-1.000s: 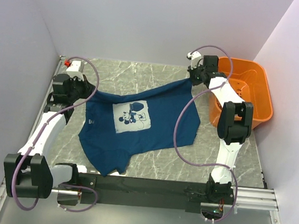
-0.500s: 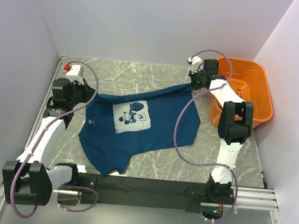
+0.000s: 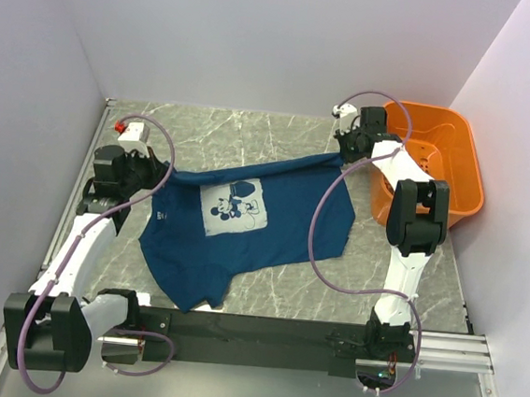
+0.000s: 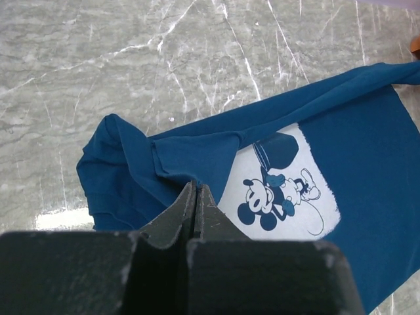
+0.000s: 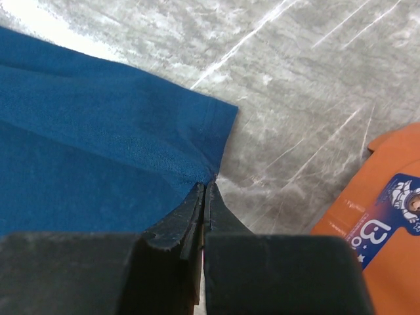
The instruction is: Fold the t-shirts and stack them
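Observation:
One dark teal-blue t-shirt point(image 3: 272, 223) lies spread on the marble table with its pale grey cartoon print point(image 3: 231, 207) facing up. My left gripper point(image 3: 151, 171) is shut on the shirt's left edge; in the left wrist view point(image 4: 196, 186) the jaws pinch a fold of blue cloth point(image 4: 164, 154) beside the print point(image 4: 282, 180). My right gripper point(image 3: 343, 153) is shut on the shirt's far right corner; in the right wrist view point(image 5: 205, 185) the jaws pinch the hemmed corner point(image 5: 197, 131). The top edge is stretched between the two grippers.
An orange plastic basket point(image 3: 456, 165) stands at the back right, just behind my right arm; its rim with a blue label shows in the right wrist view point(image 5: 387, 216). White walls close in the table on three sides. Bare marble point(image 3: 243, 131) lies behind the shirt.
My left gripper has drawn slightly nearer, pulling the shirt's left edge with it. The right gripper has shifted slightly nearer and lower, and the top edge has tightened.

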Robot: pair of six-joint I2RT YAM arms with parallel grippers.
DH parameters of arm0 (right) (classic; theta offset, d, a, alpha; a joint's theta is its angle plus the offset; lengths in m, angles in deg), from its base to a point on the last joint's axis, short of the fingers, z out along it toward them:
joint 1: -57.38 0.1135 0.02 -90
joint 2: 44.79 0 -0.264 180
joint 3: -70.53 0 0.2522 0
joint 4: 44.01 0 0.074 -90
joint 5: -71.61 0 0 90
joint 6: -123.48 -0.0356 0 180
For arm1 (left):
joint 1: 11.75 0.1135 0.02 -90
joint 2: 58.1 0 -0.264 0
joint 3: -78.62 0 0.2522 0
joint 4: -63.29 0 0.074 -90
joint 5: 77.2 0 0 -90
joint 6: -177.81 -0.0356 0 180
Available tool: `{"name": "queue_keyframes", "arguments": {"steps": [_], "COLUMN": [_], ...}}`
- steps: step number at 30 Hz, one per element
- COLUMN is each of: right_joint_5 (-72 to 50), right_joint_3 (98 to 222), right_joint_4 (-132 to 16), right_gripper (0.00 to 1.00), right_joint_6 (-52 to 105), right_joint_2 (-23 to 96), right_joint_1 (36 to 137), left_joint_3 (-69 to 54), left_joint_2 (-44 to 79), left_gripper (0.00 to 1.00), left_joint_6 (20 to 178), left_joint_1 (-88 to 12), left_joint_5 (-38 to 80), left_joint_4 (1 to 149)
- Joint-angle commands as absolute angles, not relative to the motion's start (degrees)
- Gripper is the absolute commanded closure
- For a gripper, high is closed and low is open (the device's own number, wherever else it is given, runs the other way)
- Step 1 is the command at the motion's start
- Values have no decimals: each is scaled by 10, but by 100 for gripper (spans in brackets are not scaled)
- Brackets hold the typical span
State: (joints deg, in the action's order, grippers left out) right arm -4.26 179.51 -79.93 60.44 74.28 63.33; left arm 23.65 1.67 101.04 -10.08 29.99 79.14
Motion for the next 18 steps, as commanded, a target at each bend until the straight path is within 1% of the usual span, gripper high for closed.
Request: {"name": "queue_keyframes", "arguments": {"steps": [1,18], "right_joint_5": [-53,-61], "right_joint_3": [1790,1776], "right_joint_4": [-812,-818], "right_gripper": [100,100], "right_joint_6": [613,617], "right_joint_2": [730,733], "right_joint_1": [627,626], "left_joint_3": [241,264], "left_joint_2": [-4,-22], "left_gripper": [99,99], "left_joint_6": [1015,1028], "left_joint_1": [-103,-106], "left_joint_5": [316,319], "left_joint_4": [791,801]}}
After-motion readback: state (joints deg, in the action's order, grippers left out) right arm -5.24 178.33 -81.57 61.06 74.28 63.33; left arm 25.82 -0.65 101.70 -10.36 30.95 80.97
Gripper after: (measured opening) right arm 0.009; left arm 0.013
